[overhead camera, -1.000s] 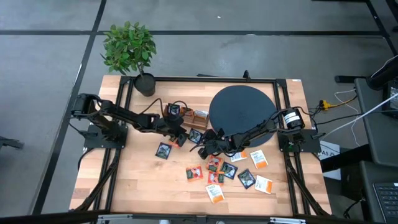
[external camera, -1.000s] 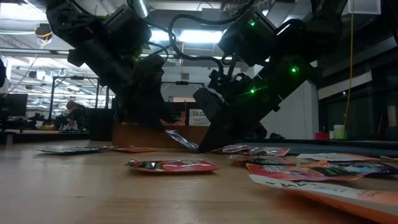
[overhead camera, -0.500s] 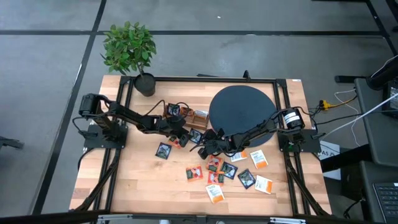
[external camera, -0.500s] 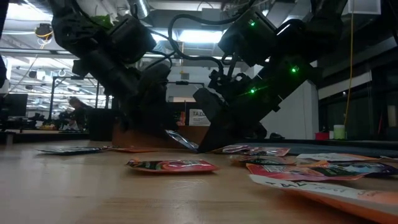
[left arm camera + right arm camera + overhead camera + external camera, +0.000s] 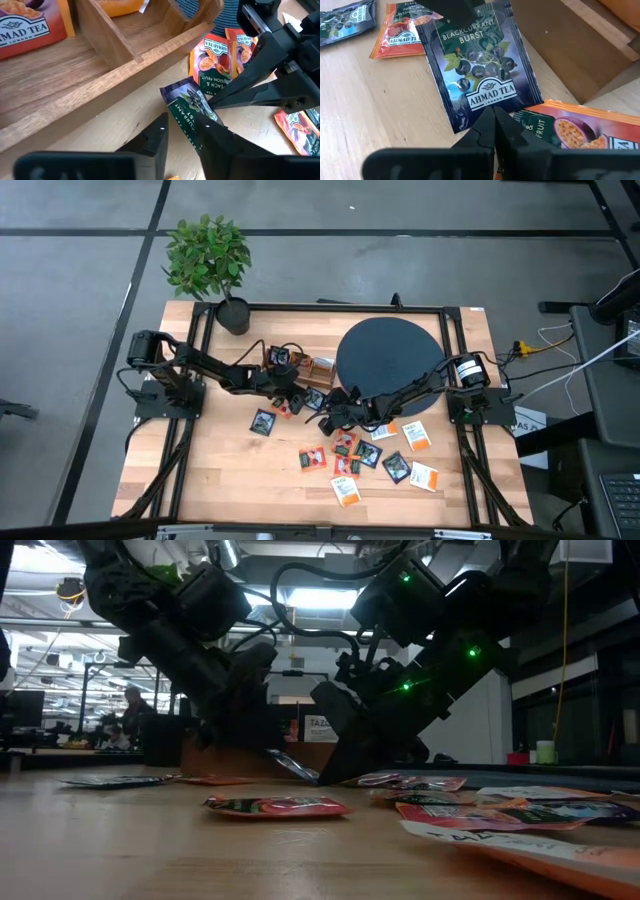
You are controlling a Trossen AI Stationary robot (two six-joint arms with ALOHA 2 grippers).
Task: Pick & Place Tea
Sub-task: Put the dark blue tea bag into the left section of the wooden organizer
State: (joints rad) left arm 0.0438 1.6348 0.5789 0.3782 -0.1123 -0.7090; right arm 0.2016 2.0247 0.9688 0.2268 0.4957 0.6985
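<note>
A dark blackcurrant tea sachet (image 5: 480,65) (image 5: 187,102) sits between both grippers at mid-table, just near of the wooden tray. It slants up off the wood (image 5: 290,764). My right gripper (image 5: 494,111) (image 5: 326,418) is shut on it. My left gripper (image 5: 184,131) (image 5: 291,401) is open, its fingers standing either side of the sachet's opposite end; I cannot tell whether they touch it. Red-orange sachets (image 5: 400,30) and a passion-fruit one (image 5: 575,127) lie flat beside it. My right gripper pinches the dark sachet's edge below the brand lettering (image 5: 487,106) between its two shut fingers. They come in low, slanting down from the table's right. The sachet is tilted, its free end (image 5: 272,753) raised toward my left gripper.
The wooden compartment tray (image 5: 300,366) (image 5: 100,75) holds orange sachets (image 5: 25,25). The big black disc (image 5: 388,355) lies behind my right arm. Several loose sachets (image 5: 350,460) cover the near right; one dark one (image 5: 263,421) lies alone. A potted plant (image 5: 208,260) stands far left. A person (image 5: 130,715) shows in the room.
My left arm has reached a little toward the table's right and sunk lower, bringing its gripper up to the sachet's raised end. It has stayed there for the last half second. My right gripper and the sachet have kept still.
</note>
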